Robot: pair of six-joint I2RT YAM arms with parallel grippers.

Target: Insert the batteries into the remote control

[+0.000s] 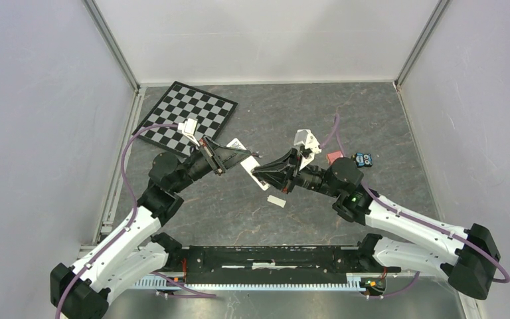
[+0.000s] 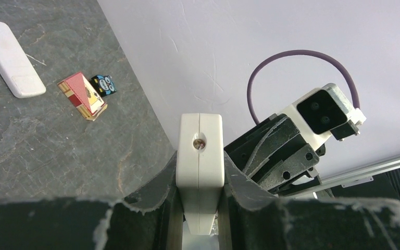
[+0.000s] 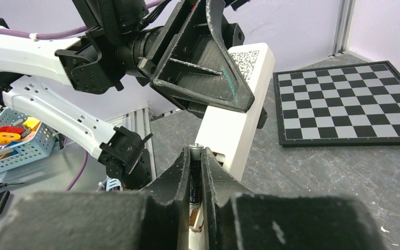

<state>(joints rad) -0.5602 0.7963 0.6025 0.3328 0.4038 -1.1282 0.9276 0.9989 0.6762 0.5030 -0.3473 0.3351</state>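
My left gripper [image 1: 228, 158] is shut on the white remote control [image 1: 249, 166] and holds it above the table. In the left wrist view the remote [image 2: 200, 151] stands end-on between the fingers [image 2: 156, 192]. My right gripper [image 1: 261, 178] is shut on one dark battery [image 3: 195, 179], gripped lengthwise with its metal tip just past the fingertips. That tip is at the open battery compartment on the remote's plain back [image 3: 232, 125], which carries a QR label. In the top view the battery is hidden by the fingers. No other batteries show.
A small white cover [image 1: 276, 201] lies on the table under the grippers, also in the left wrist view [image 2: 9, 57]. A red box [image 1: 334, 157] and a blue item [image 1: 364, 158] lie at the right. A chessboard [image 1: 186, 119] lies at the back left. A blue basket [image 3: 10, 146] sits off the table.
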